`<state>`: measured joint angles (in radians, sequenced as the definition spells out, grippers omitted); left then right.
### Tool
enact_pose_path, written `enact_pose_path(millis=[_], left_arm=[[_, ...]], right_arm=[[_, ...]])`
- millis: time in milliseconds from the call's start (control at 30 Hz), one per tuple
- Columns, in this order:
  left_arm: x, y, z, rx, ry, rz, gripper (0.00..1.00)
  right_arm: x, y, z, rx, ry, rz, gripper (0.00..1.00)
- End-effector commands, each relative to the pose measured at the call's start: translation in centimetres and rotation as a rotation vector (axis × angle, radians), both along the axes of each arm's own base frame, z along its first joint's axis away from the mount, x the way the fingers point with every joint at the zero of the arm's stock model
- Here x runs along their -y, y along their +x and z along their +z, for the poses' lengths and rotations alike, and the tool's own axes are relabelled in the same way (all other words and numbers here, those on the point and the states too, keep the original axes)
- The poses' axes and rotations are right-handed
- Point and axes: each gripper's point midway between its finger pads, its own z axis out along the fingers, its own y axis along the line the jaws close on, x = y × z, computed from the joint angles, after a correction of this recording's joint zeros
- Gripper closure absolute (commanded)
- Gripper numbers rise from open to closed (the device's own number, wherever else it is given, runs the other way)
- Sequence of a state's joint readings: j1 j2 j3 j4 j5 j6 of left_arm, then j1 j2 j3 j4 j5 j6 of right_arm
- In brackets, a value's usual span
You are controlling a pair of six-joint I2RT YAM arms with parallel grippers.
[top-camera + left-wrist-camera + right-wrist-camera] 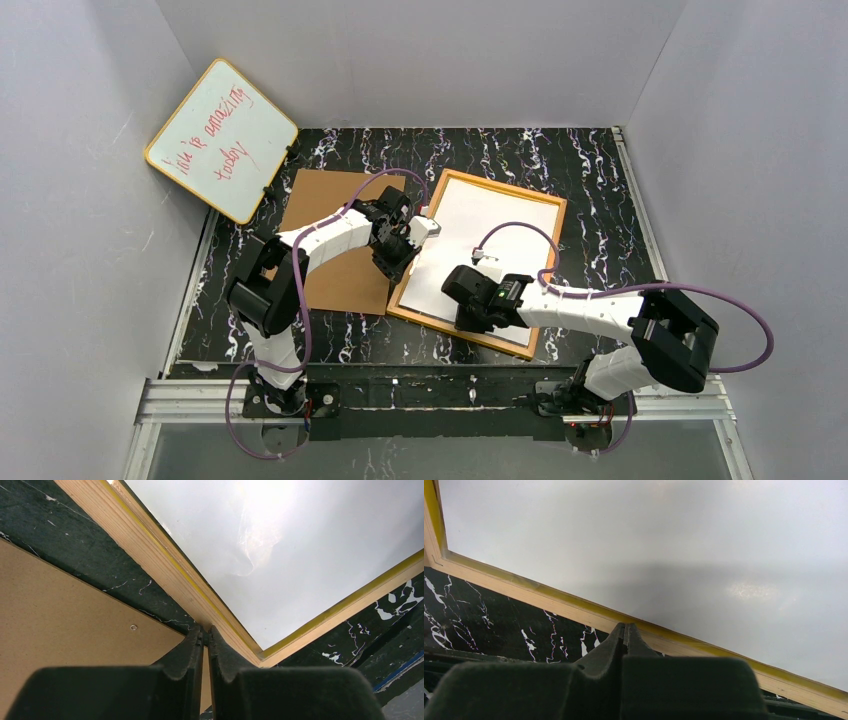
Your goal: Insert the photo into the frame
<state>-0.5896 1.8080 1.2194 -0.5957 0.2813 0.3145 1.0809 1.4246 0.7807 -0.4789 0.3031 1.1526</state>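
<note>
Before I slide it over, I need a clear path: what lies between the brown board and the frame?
Just bare black marbled table between brown board and frame, shown in the left wrist view; the shut left pincer hangs over it.

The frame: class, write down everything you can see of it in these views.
The frame is a large thin rectangle lying flat and skewed on the dark marbled table. Its rim looks like orange-brown wood with a yellow inner lip, and a plain, slightly glossy white surface fills the opening. A brown board lies just left, apart from it. The shut left tool sits at its left edge, the shut right tool at its near edge.
</note>
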Motion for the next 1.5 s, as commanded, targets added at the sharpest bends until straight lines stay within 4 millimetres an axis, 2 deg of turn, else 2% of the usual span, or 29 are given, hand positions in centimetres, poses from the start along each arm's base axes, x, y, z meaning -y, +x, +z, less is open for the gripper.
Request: enact_pose_path(millis=[0, 267, 767, 1033, 1333, 1467], left_arm=[[-1.7, -2.2, -2.2, -0.081, 0.102, -0.036, 0.95], [-2.1, -2.8, -2.3, -0.088, 0.120, -0.042, 0.95], [-2.2, -3.0, -2.2, -0.088, 0.121, -0.049, 0.97], [-2.6, -3.4, -2.8, -0.099, 0.134, -0.061, 0.98], [-2.9, -3.2, -3.3, -0.087, 0.159, -0.085, 1.00], [-3.0, -3.3, -3.7, -0.085, 0.176, -0.099, 1.00]], right_arm=[[3.7, 4.6, -2.7, 0.187, -0.166, -0.130, 0.96], [3.8, 5.6, -2.1, 0.210, -0.158, -0.139, 0.96], [4.5, 5.7, -2.5, 0.215, -0.169, -0.149, 0.96], [3.4, 5.7, -1.9, 0.219, -0.120, -0.108, 0.96], [2.5, 6.1, 0.0, 0.268, -0.050, -0.069, 0.96], [2.0, 6.4, 0.0, 0.277, -0.042, -0.059, 0.95]])
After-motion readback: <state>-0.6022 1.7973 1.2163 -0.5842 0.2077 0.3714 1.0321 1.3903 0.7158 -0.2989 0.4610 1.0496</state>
